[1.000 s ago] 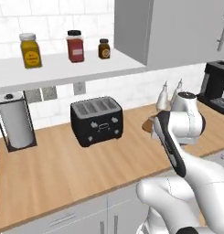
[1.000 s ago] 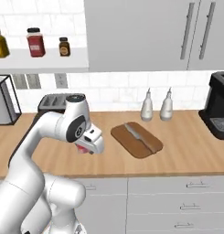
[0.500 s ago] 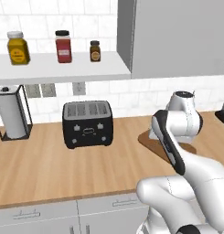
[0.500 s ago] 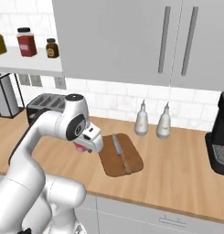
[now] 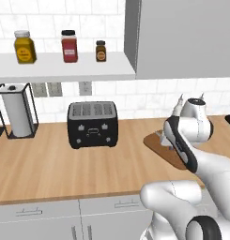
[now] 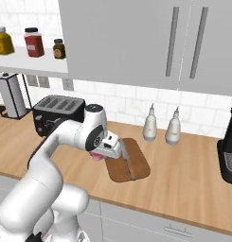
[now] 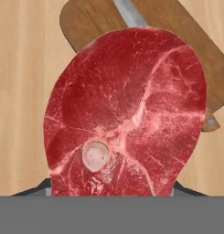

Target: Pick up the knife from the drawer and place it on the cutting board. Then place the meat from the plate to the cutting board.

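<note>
No legible text, brand, number or sign is found. Labels on the three shelf jars, yellow, red and small brown, are too blurred to be read.

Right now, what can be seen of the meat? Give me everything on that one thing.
The meat is a flat, rounded slab of raw red flesh with pale marbled streaks and a small round pale bone near its lower edge. In the hand view it hangs close before the camera, held in the pincer, over the reddish-brown cutting board, where the knife already lies. From the right base view it shows as a small pink-red edge under the hand.
</note>
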